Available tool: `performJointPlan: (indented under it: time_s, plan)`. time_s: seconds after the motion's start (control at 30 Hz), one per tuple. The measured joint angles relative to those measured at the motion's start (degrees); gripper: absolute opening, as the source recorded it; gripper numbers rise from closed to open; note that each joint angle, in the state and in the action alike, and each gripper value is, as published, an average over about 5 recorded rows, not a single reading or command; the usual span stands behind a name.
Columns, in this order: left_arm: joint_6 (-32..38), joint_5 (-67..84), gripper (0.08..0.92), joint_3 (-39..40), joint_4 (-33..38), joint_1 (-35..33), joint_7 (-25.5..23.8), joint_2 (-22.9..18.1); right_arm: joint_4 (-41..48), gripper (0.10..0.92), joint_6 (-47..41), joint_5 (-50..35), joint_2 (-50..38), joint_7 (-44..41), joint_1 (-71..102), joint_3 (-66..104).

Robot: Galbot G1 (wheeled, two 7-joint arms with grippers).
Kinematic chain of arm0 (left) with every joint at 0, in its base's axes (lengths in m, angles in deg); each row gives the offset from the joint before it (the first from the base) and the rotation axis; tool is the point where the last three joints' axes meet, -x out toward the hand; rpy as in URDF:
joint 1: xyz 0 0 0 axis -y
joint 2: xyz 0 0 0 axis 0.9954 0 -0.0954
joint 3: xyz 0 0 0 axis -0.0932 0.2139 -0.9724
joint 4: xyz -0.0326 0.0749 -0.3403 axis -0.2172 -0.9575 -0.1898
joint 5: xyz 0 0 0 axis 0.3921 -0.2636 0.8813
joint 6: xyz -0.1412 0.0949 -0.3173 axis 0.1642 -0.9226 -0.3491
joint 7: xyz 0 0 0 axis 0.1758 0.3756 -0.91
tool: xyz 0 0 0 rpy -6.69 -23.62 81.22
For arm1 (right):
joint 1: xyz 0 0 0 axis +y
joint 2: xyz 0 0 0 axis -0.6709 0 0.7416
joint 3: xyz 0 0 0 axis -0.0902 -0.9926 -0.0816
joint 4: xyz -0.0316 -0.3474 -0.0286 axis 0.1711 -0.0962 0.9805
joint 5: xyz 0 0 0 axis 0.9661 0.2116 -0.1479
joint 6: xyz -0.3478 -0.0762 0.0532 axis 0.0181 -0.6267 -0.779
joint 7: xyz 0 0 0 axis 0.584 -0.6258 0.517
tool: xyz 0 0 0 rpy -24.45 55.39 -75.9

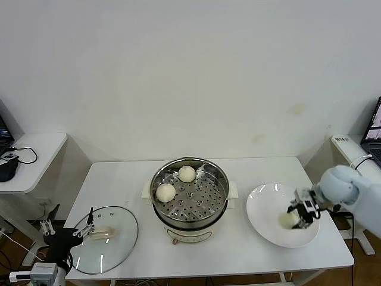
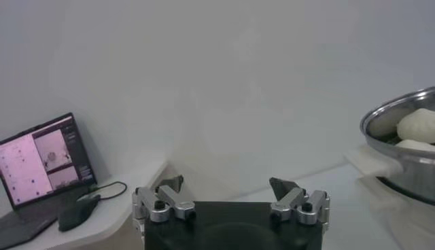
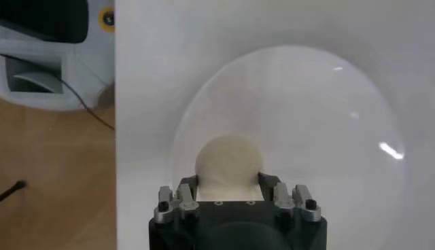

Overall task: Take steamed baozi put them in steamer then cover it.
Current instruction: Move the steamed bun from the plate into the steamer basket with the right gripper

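**One Soft Bun in the Pincer, Two Buns in the Pot**

Two round, cream-white dough buns (image 1: 166,192) already sit in the shiny round steel steamer basket (image 1: 208,205), on its left and far side. The basket rests on a white pot base in the middle of the white table (image 1: 113,179).

On the right, the right gripper (image 1: 299,215) is low over the flat round white plate (image 1: 262,211). Its fingers are pressed in on both sides of a third bun (image 3: 228,163), pinching it. This bun is held just above the plate.

A bun like this is probably light and squishy. A hard squeeze could dent it or tear its skin. The best hold looks like the wide middle, with a gentle pinch. The smooth skin may slip, so a slow lift seems wise.

The round clear glass lid (image 1: 119,250) lies flat on the near left of the table. The left gripper (image 1: 81,232) waits high above the table, fingers spread wide, holding nothing.
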Motion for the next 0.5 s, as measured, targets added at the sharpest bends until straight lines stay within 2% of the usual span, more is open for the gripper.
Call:
performJointPlan:
  time_s: [0.5]
  plan:
    - [0.0,0.0,0.823,0.0,0.7,-0.1,0.0,0.0,-2.0,0.585,-2.1,-10.2,8.5,1.8,-27.8,-12.3]
